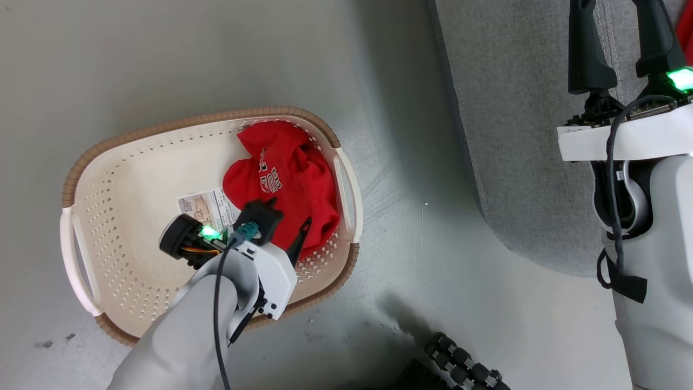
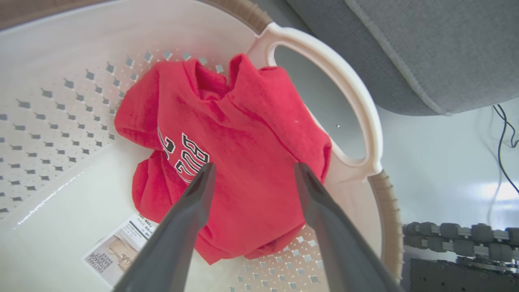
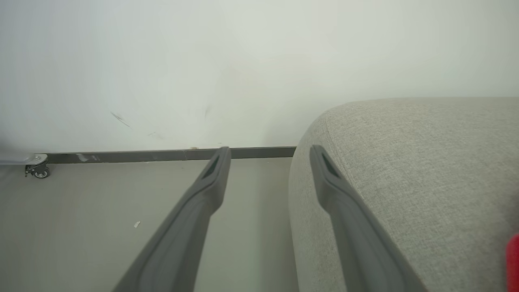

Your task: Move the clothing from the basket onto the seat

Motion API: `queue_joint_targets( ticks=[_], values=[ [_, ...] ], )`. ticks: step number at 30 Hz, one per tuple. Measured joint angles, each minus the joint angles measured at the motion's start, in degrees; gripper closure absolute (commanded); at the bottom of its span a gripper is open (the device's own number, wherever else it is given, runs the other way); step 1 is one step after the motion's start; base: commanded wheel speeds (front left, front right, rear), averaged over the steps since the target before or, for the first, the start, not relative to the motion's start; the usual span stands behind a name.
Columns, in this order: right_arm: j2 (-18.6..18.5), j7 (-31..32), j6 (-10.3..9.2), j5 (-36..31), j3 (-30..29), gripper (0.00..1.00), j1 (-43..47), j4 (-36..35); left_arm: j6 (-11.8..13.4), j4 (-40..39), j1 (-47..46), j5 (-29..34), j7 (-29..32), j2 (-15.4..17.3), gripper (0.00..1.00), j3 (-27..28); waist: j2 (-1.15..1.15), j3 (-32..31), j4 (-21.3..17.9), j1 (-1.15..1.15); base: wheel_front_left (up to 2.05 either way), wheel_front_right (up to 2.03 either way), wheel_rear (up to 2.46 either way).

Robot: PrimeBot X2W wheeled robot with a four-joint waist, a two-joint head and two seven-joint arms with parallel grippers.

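One red garment point(image 1: 287, 179) with black-and-white lettering lies crumpled at the right end of the cream basket point(image 1: 119, 179), beside the handle point(image 2: 344, 93). My left gripper point(image 1: 284, 227) hangs inside the basket just above it. In the left wrist view that gripper point(image 2: 254, 167) is open, its fingers straddling the red garment point(image 2: 243, 142) without pinching it. My right gripper point(image 1: 620, 21) is raised over the grey sofa point(image 1: 520, 135), open and empty point(image 3: 271, 151). A sliver of a second red garment point(image 3: 514, 259) lies on the sofa point(image 3: 405, 170) at the right edge.
A paper label point(image 1: 208, 208) lies on the basket floor next to the garment. The basket stands on grey floor left of the sofa's rounded corner point(image 2: 425, 48). My base's black rollers point(image 1: 465, 363) are near the bottom. A white wall, dark baseboard point(image 3: 162, 155) and a caster point(image 3: 38, 170) lie beyond.
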Motion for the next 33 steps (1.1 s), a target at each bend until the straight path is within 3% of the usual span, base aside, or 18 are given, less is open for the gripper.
queue_joint_targets(
  ticks=[14,24,33],
  values=[
    [0.00,0.00,0.00,0.11,0.20,0.00,-0.91,1.44,-0.08,-1.36,-0.01,-16.92,4.10,0.01,0.00,0.02,0.00,0.94,-1.47,0.00,0.00,0.00,0.00],
    [0.00,0.00,0.00,0.09,-0.48,0.00,-0.91,1.87,0.00,-4.10,-1.95,-18.07,4.04,0.00,0.00,-3.37,0.00,0.54,-1.08,0.00,0.00,0.00,0.00],
    [-0.01,0.00,0.01,0.08,-0.34,0.00,-2.04,2.07,0.60,-7.09,-2.55,-24.57,4.24,-0.01,0.00,-6.58,0.00,0.18,-0.53,0.00,0.00,0.00,0.00]
  ],
)
